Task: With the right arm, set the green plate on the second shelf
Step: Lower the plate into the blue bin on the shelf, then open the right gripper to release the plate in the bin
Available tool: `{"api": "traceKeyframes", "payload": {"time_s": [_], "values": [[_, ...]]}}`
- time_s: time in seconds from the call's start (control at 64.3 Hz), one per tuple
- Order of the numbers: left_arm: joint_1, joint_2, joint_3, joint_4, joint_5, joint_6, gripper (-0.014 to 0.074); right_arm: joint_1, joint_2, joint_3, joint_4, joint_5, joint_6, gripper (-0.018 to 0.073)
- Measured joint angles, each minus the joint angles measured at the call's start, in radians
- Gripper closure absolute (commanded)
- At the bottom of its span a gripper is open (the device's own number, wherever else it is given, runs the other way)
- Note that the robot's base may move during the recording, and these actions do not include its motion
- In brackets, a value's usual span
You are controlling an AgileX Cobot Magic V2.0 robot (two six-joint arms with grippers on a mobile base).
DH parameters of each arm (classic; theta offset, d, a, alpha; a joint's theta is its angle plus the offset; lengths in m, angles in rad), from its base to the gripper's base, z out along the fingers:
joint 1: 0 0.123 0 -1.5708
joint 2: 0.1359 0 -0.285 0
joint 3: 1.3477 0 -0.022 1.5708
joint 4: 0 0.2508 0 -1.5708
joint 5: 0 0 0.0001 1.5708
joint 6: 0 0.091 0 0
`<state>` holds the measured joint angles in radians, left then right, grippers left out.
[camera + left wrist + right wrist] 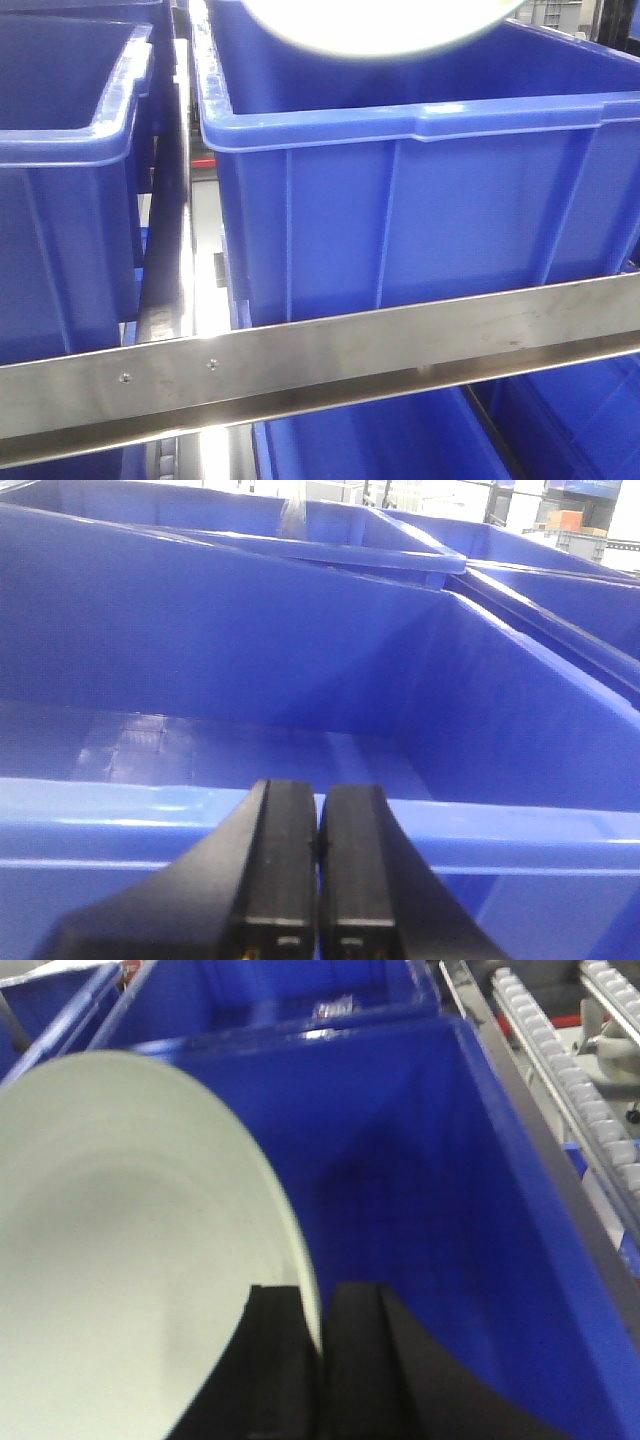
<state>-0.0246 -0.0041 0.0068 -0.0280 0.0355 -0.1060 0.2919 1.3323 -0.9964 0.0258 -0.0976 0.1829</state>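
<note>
My right gripper [320, 1320] is shut on the rim of the pale green plate [130, 1250]. The plate stands on edge, filling the left of the right wrist view, over the inside of a large blue bin [440, 1210]. In the front view the plate [380, 25] shows as a pale, overexposed arc at the top edge, above the same blue bin [420, 210]. The right gripper itself is out of the front view. My left gripper [318, 820] is shut and empty, just before the near rim of another blue bin [500, 825].
A steel shelf rail [330, 370] runs across the front below the bins, with a steel upright [175, 200] between two bins. A second blue bin [65, 180] stands at the left. More blue bins lie on the lower level [380, 440]. A roller track [560, 1070] runs at the right.
</note>
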Motion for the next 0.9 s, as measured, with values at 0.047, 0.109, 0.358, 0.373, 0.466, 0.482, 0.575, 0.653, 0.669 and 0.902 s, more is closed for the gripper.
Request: {"api": "traceKeyframes", "payload": {"time_s": [0.047,0.109,0.358,0.373,0.466,0.482,0.575,0.653,0.669,0.902], "values": [[0.000,0.000,0.000,0.000,0.000,0.000,0.0466,0.000,0.022,-0.018,-0.003,-0.002,0.000,0.0108],[0.000,0.000,0.000,0.000,0.000,0.000,0.0466,0.000,0.045,-0.043,-0.002,-0.002,0.000,0.0029],[0.000,0.000,0.000,0.000,0.000,0.000,0.0466,-0.002,0.057,-0.111,-0.004,0.075,0.000,0.0310],[0.000,0.000,0.000,0.000,0.000,0.000,0.0466,-0.002,0.056,-0.111,-0.004,0.080,0.000,0.0347],[0.000,0.000,0.000,0.000,0.000,0.000,0.0466,-0.002,0.027,-0.111,-0.004,0.134,0.000,0.0501],[0.000,0.000,0.000,0.000,0.000,0.000,0.0466,-0.002,0.020,-0.111,-0.004,0.146,0.000,0.0488],[0.000,0.000,0.000,0.000,0.000,0.000,0.0466,-0.002,-0.019,-0.113,-0.004,0.201,0.000,0.0515],[0.000,0.000,0.000,0.000,0.000,0.000,0.0466,0.000,-0.051,-0.113,-0.011,0.235,0.000,0.0512],[0.000,0.000,0.000,0.000,0.000,0.000,0.0466,0.001,-0.059,-0.113,-0.014,0.240,0.000,0.0512],[0.000,0.000,0.000,0.000,0.000,0.000,0.0466,0.048,-0.248,0.035,-0.074,0.284,0.000,0.0512]]}}
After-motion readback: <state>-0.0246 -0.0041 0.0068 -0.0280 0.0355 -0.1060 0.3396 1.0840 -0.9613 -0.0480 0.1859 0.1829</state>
